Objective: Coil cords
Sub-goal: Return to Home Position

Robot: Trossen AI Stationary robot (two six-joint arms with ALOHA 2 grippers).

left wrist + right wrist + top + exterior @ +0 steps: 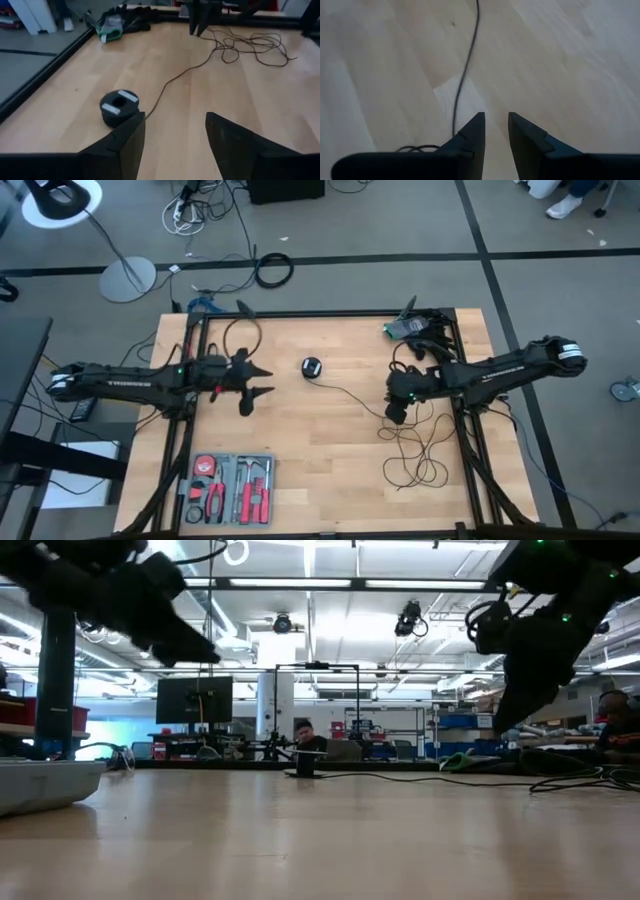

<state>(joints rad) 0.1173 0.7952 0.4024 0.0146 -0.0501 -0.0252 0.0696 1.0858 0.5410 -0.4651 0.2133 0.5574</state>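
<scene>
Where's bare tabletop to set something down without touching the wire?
Widest bare patch: between the tool tray and the black wire loops, along that table edge. Another: across the puck from the tray, between the left gripper and the gloves. Crowded: around the right gripper, where the loops sprawl.

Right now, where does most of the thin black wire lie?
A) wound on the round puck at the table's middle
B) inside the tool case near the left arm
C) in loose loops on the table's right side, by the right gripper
C: the thin black wire lies in loose loops by the right gripper; only one strand reaches the round puck.
</scene>
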